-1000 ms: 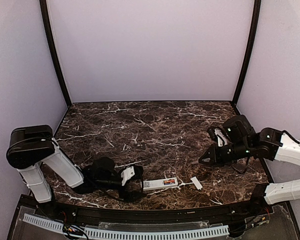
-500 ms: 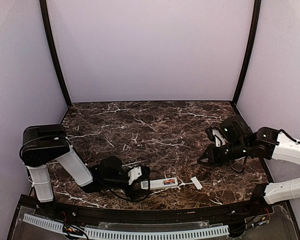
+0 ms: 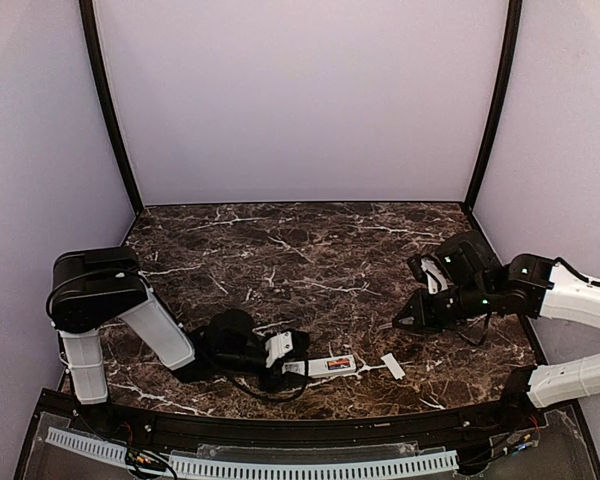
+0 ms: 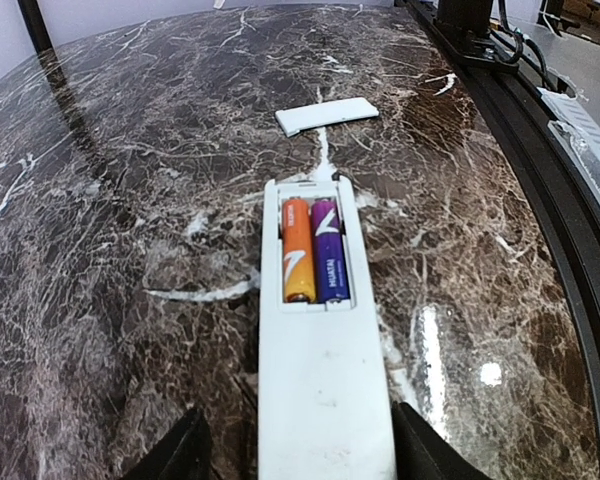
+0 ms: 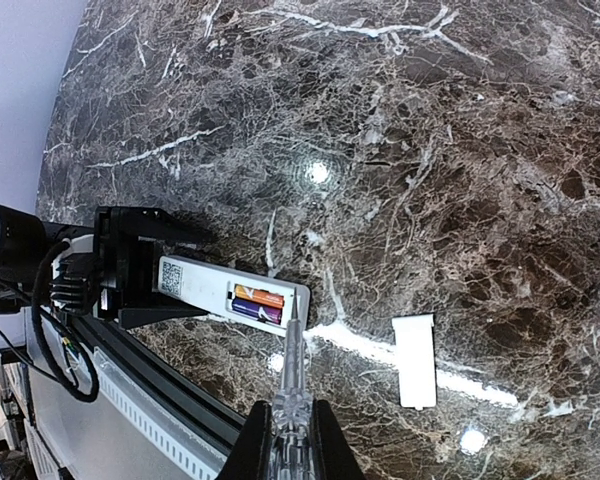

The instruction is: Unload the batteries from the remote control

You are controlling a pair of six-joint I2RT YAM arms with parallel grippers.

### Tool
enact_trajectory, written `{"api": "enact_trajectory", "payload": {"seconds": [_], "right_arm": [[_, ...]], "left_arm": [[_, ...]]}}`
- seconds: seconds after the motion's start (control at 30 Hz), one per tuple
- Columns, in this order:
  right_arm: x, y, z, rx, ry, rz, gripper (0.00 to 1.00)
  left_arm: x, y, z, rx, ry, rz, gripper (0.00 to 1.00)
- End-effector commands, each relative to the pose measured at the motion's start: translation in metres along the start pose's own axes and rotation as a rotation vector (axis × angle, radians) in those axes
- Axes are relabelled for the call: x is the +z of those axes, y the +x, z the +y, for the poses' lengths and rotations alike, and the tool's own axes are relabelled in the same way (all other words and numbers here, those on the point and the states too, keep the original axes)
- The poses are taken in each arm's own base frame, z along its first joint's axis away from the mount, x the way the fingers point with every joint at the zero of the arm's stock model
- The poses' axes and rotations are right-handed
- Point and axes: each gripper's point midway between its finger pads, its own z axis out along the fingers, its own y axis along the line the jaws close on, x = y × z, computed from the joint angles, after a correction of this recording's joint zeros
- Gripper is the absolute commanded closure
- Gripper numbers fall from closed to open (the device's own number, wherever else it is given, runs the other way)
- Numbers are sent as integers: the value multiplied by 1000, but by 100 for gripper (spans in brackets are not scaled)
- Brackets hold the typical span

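Remote (image 4: 325, 400): likely light, slick, stiff; between my released left jaws
Batteries (image 4: 312, 250): smooth, snug ahead; pry one end
Right jaws: clenched, empty

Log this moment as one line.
left gripper open astride remote control | batteries both seated | cover off | right gripper shut, clear of remote

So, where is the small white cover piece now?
In the top view the cover piece lies near the front edge of the table, right of centre, just past the right end of the remote control, not touching it.
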Motion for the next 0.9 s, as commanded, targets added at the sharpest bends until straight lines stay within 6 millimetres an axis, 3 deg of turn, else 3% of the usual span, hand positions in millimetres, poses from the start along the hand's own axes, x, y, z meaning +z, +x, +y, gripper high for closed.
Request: {"api": "enact_trajectory", "payload": {"seconds": [0.0,0.17,0.33,0.5,0.87], "right_arm": [[-2,-10,6,-8,-26,-31,100],[-2,-9,7,-8,-32,-30,100],[-5,-10,10,-7,-46,-35,100],[-11,-11,13,-7,-63,-51,100],[-28,-31,35,-69,-107,-102,100]], "left_arm": [[4,14,-5,5,30,59,41],[6,14,-5,9,41,68,53],[7,8,-5,7,50,75,75],[-2,-15,-1,25,29,41,97],[-48,-77,12,98,-100,5,100]]}}
